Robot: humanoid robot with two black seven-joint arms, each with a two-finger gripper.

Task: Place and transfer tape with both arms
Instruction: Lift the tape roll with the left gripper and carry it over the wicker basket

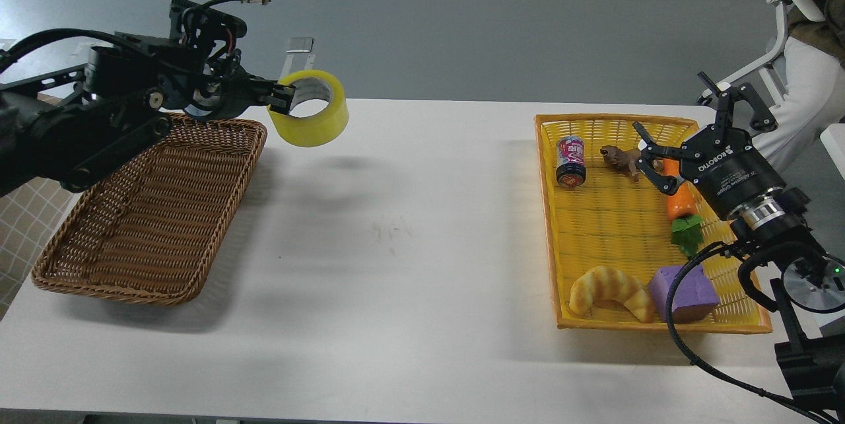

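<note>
The tape (310,109), a yellow translucent roll with a grey-white core, hangs in the air just right of the brown wicker basket (142,212). My left gripper (282,98) is shut on the roll's left wall, one finger inside the core, and holds it above the table. My right gripper (650,161) is open and empty, its fingers spread over the far right part of the yellow basket (620,226), close to a brown toy animal (622,158).
The yellow basket holds a soda can (571,160), an orange carrot toy (681,203) with green leaves, a golden croissant toy (610,292) and a purple block (683,293). The brown wicker basket has nothing in it. White table (409,246) lies between the baskets. An office chair (792,28) stands far right.
</note>
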